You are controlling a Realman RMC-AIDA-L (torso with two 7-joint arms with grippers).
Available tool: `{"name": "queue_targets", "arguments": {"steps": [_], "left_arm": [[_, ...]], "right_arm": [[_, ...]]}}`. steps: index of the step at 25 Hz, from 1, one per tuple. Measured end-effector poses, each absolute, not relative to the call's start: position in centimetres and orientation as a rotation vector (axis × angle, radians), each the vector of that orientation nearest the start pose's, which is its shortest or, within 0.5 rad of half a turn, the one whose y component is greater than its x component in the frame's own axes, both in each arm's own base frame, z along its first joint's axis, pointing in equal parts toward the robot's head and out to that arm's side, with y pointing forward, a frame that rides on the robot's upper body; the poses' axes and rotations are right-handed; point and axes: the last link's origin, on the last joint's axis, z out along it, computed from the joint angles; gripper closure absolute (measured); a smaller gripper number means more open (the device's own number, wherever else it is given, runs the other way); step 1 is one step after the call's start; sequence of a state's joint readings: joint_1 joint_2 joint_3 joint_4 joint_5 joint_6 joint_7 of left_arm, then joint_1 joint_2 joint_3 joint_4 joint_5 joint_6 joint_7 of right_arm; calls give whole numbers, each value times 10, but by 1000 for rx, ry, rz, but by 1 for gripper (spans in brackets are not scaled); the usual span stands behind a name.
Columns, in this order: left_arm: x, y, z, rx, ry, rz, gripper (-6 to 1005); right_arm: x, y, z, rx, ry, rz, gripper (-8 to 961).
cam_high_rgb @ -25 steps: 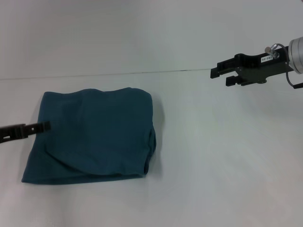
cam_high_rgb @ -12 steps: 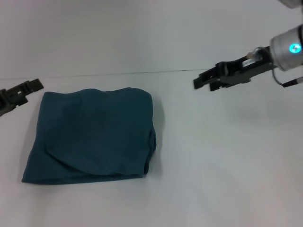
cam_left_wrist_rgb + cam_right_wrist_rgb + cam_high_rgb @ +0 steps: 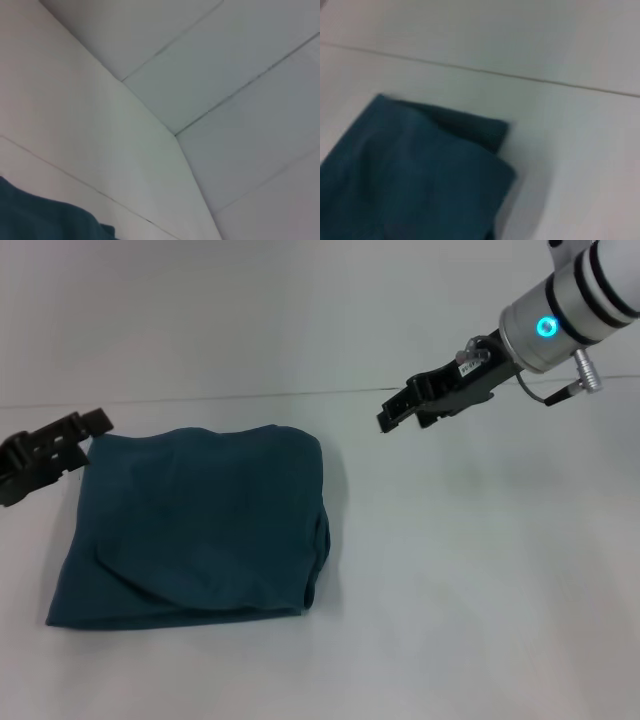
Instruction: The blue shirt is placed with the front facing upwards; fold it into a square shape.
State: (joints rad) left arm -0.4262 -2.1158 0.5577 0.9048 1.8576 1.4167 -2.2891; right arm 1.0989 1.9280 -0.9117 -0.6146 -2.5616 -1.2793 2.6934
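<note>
The blue shirt (image 3: 195,530) lies folded into a rough square on the white table, left of centre, with no lettering showing. A corner of the blue shirt (image 3: 40,220) shows in the left wrist view. The right wrist view looks down on the folded blue shirt (image 3: 410,175). My left gripper (image 3: 85,435) hovers open just off the shirt's far left corner and holds nothing. Held in the air to the right of the shirt's far edge, my right gripper (image 3: 400,415) is open, empty, and well apart from the cloth.
The white table (image 3: 480,590) stretches to the right and in front of the shirt. A thin seam (image 3: 360,391) runs across the table top beyond the shirt.
My left gripper has lifted off the shirt's left edge and pulled back to its far left corner. My right gripper has swung left toward the shirt. The shirt has not moved.
</note>
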Motion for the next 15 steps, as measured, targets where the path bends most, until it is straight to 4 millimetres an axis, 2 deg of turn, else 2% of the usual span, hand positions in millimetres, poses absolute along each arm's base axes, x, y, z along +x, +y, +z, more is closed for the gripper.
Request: {"name": "queue_targets", "arguments": {"steps": [5,7,12,15], "left_arm": [[-291,345,78,-1890,-1611,-1146,94],[-293,345,81,-1865,-1607,-1157,93],[-292,348,81,-1862,-1595,-1157,93],[-288,350,78,-1874,-1585,-1162,94]], "right_arm": [[161,473,12,-2233,1524,29,306],[165,474,2,-2197,1608,148,306],[165,474,-12,-2159,1690,308,307],[161,470,-29,-2168,1690,299,307]]}}
